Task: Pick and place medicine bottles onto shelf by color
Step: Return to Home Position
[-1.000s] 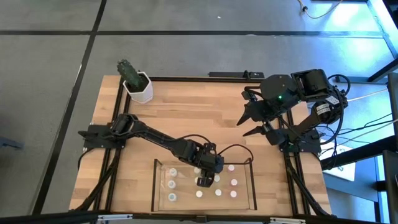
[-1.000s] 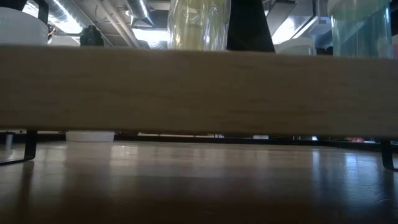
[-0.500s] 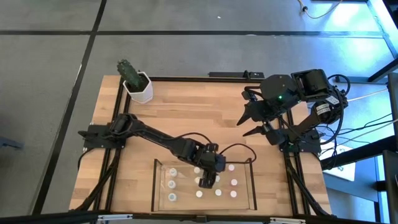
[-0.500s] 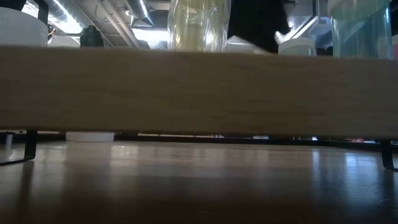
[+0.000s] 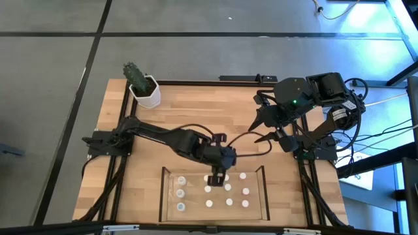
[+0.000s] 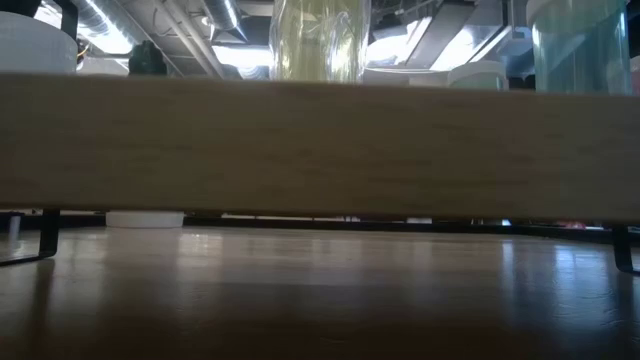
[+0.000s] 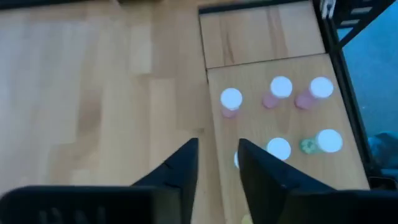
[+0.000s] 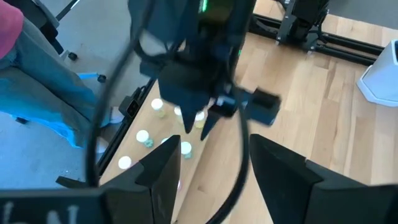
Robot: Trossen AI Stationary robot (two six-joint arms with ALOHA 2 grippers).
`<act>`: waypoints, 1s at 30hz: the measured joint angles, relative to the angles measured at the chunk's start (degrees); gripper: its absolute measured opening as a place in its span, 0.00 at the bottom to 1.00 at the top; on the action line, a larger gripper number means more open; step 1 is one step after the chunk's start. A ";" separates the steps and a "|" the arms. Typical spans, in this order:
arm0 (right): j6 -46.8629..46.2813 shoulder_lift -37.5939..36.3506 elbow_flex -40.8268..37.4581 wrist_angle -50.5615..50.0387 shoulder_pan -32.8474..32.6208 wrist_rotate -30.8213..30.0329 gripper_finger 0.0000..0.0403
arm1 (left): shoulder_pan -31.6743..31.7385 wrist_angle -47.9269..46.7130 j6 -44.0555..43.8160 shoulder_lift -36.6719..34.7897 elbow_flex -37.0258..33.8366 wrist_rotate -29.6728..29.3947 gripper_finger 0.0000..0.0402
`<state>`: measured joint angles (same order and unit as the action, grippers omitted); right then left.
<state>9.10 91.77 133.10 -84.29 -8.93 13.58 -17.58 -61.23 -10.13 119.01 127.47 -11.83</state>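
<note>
We note the left tool (image 5: 215, 177) hovering over the far wall of the shelf (image 5: 161, 196), fingers narrowly parted, empty. The medicine bottles (image 5: 228, 188) stand inside in rows. The right tool (image 5: 264, 128) waits half open, empty (table (image 5: 196, 111) rear). Risk: a low retreat clips the wall and topples the nearest bottles.

left gripper (image 5: 215, 179) hangs just inside the far edge of the shelf (image 5: 162, 196), about mid-width, arm stretched across the table (image 5: 196, 104). medicine bottles (image 5: 229, 202) stand on the shelf floor: a column of three at the left end, the rest grouped right of centre. right gripper (image 5: 255, 134) sits well apart at the table's right side, fingers spread, empty. cactus pot (image 5: 145, 91) at the far-left corner.
</note>
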 joint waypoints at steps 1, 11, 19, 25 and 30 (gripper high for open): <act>0.01 0.00 0.00 0.19 0.00 0.00 0.48 | 0.00 -1.68 0.03 0.01 1.83 -0.43 0.24; -0.01 0.00 0.02 0.90 0.04 -0.06 0.48 | -0.08 -15.32 -1.76 -8.27 6.34 -7.26 0.02; 0.04 0.00 0.02 1.51 0.02 -0.02 0.48 | -0.24 -22.29 -3.76 -17.59 6.31 -12.12 0.01; 0.02 0.00 0.02 2.90 0.02 -0.02 0.48 | -1.85 -24.35 -4.96 -23.62 6.20 -14.70 0.00; 0.12 0.00 0.02 5.65 0.02 -0.02 0.48 | -3.72 -27.27 -6.11 -27.96 6.17 -17.03 0.00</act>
<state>9.23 91.77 133.12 -78.65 -8.91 13.56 -21.31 -88.50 -16.24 91.05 133.64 -28.86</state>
